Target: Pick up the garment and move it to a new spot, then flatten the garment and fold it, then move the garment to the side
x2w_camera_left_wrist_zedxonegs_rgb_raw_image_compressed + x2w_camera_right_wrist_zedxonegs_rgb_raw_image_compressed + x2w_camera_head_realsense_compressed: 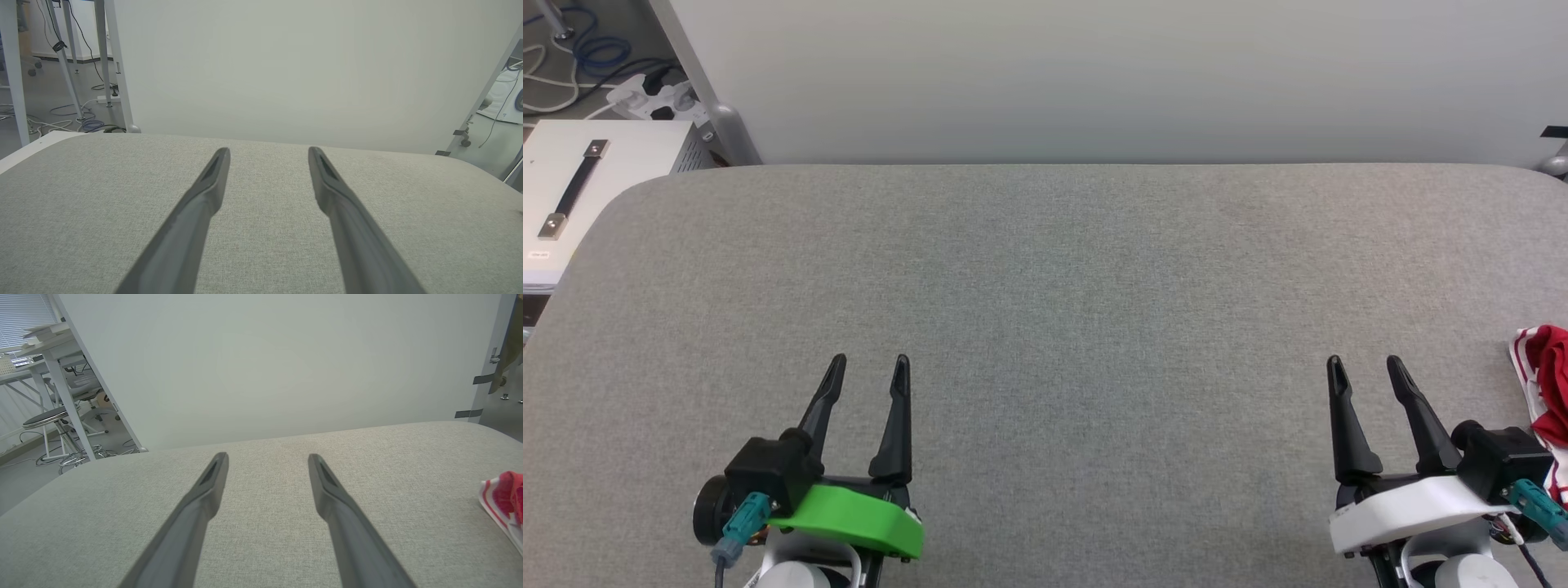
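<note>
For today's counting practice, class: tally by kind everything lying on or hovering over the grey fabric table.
Red-and-white crumpled fabric garment: 1
Robot grippers with long dark fingers: 2, the left gripper and the right gripper, both open
Total: 3

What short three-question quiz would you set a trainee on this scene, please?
1. True or false: the left gripper is shut on the garment.
2. Where does the garment lie? A: bunched at the robot's far right, near the right gripper. B: spread flat in the middle. C: under the left gripper.
3. Fill in: the table is covered in ___ fabric.

Key: 1 false, both grippers are open and hold nothing; 2 A; 3 grey.
</note>
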Tool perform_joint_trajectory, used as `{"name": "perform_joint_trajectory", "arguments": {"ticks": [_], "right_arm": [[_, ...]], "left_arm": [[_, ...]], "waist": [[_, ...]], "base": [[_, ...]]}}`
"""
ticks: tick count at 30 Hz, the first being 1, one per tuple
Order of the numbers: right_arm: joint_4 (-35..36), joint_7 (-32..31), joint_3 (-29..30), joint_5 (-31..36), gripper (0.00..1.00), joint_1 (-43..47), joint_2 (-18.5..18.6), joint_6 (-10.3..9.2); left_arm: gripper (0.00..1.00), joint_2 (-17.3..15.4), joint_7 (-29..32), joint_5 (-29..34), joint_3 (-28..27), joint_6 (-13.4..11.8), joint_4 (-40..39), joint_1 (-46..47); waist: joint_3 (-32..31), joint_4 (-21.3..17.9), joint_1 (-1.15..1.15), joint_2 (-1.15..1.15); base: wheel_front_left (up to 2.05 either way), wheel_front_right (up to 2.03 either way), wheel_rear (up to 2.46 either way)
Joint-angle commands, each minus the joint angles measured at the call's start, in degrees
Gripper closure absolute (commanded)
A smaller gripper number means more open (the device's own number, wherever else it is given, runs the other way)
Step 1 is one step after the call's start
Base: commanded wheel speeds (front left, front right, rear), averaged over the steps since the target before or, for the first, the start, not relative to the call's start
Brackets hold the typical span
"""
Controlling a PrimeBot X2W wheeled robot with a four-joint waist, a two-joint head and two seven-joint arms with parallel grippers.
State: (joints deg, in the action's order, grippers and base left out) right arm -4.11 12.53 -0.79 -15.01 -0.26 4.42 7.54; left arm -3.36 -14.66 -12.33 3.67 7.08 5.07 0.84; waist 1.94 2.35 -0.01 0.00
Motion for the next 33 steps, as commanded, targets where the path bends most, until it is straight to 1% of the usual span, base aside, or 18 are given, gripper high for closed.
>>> {"name": "perform_joint_trajectory", "arguments": {"ticks": [1, 28, 29, 33], "right_arm": [[-0.46, 0.59, -0.34, 0.52, 0.00, -0.03, -0.18, -0.05], [-1.90, 1.49, -0.65, 1.03, 0.00, -0.93, -0.79, -0.05], [-1.92, 1.34, -0.71, 0.67, 1.00, -0.16, -0.47, 0.00], [-1.84, 1.07, -0.70, 0.93, 1.00, -0.14, -0.46, 0.00]], "left_arm": [[0.00, 0.41, -0.34, 0.51, 0.02, 0.27, 0.19, -0.84], [0.00, 0.47, -0.34, -0.35, 0.99, 0.40, 0.44, -0.79], [1.00, 0.07, 0.04, -0.18, 1.14, 0.08, 0.28, 0.02], [1.00, 0.00, 0.37, 0.05, 1.15, -0.05, 0.13, 0.03]], "waist": [[0.02, 0.05, 0.01, 0.00], [-0.52, -0.16, 0.01, 0.00], [-0.52, -0.16, 0.01, 0.00], [-0.55, -0.21, 0.01, 0.00]], "base": [[0.00, 0.00, 0.00], [0.00, 0.00, 0.00], [0.00, 0.00, 0.00], [0.00, 0.00, 0.00]]}}
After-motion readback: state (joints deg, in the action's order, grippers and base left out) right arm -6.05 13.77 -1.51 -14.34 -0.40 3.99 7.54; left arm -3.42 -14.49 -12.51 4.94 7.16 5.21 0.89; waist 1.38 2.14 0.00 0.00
